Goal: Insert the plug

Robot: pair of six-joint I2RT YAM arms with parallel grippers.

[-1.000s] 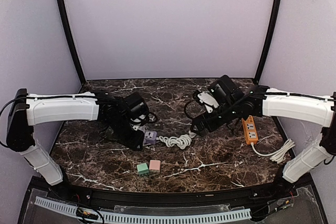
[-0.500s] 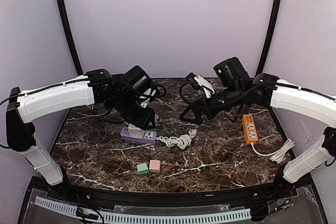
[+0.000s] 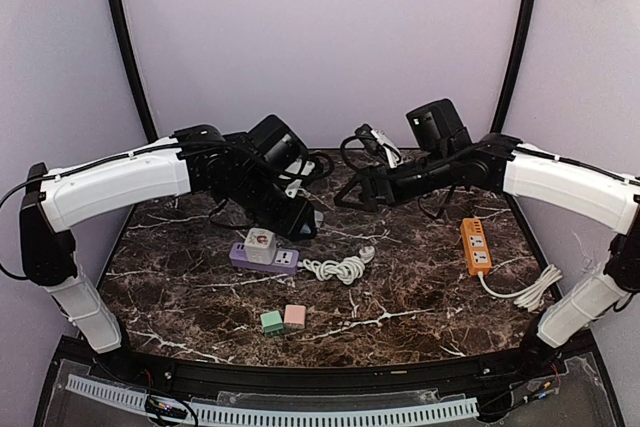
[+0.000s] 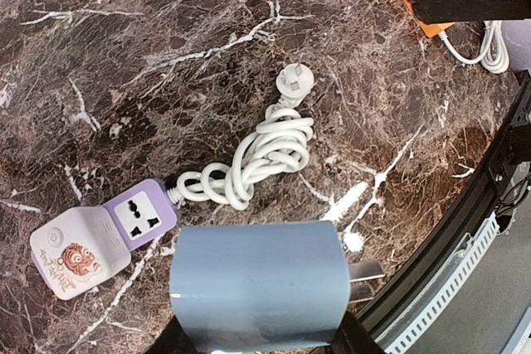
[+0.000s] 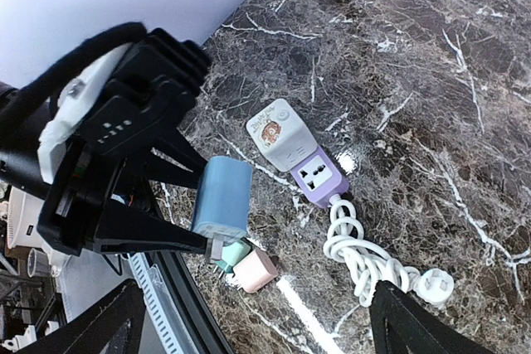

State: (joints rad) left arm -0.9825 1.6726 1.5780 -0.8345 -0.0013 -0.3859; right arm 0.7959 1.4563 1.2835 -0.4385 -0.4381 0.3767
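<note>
A blue plug (image 4: 257,283) sits between my left gripper's (image 4: 257,325) fingers, which are shut on it, metal prongs (image 4: 365,271) pointing right. It hangs above the table, off the purple power strip (image 4: 145,215). One socket on the strip faces up; a white adapter with a cartoon (image 4: 75,250) fills the other end. In the right wrist view the blue plug (image 5: 222,196) hovers left of the power strip (image 5: 319,176). From the top view my left gripper (image 3: 305,219) is just above the strip (image 3: 265,255). My right gripper (image 3: 350,192) stands open and empty, high over the table.
A knotted white cord (image 3: 340,269) runs from the strip to a loose wall plug (image 4: 290,80). Green (image 3: 272,322) and pink (image 3: 294,316) plugs lie near the front edge. An orange power strip (image 3: 477,245) with its cord lies at the right.
Both arms have risen from the table. My left gripper lifted off the purple strip and moved right with the blue plug. My right gripper drew back up and away from the cord.
</note>
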